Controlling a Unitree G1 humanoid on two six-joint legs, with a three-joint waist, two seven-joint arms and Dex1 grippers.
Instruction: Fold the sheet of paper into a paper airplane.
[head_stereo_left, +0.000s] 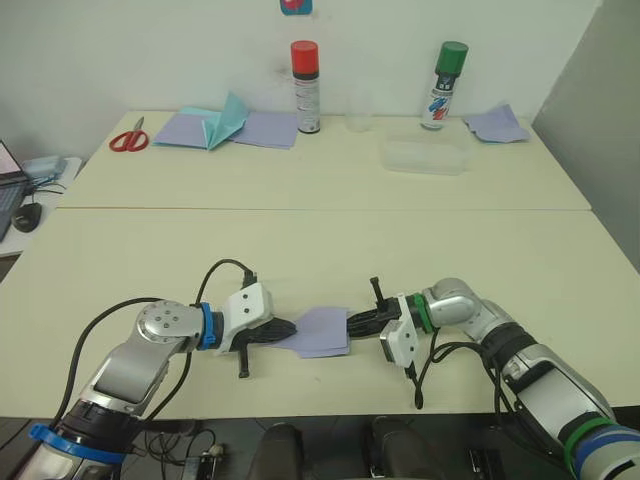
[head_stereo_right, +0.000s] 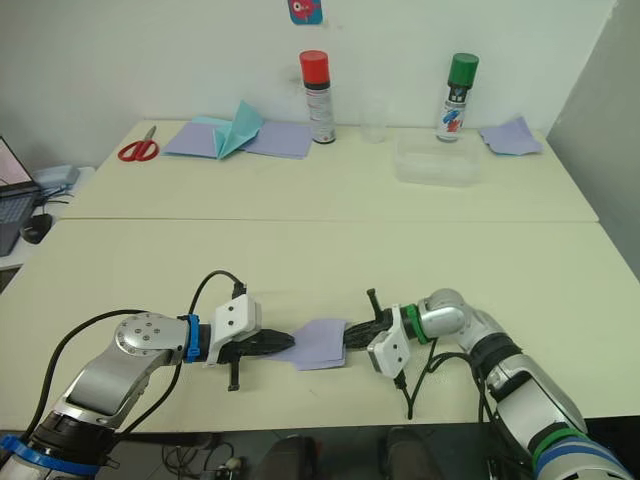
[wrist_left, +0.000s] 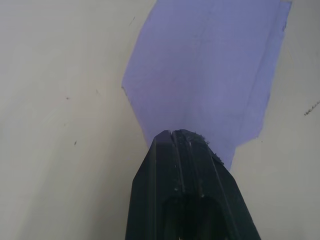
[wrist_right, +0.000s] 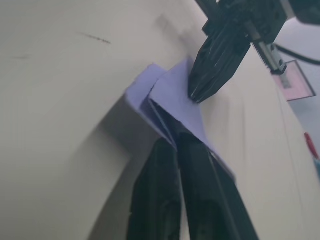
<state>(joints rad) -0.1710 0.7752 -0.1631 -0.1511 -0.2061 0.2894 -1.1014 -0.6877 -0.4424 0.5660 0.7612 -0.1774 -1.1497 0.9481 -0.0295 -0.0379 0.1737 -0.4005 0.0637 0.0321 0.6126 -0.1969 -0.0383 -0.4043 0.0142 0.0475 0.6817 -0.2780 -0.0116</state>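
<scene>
Paper, the lavender sheet of paper (head_stereo_left: 322, 331), is held between the two grippers near the table's (head_stereo_left: 300, 250) front edge, its long axis running from one set of fingertips to the other. The left gripper (head_stereo_left: 290, 328) is pressed together on its narrowed end; the right gripper (head_stereo_left: 351, 322) is pinched on folded layers at the wider end. Bare tabletop is seen beyond the fingers.
</scene>
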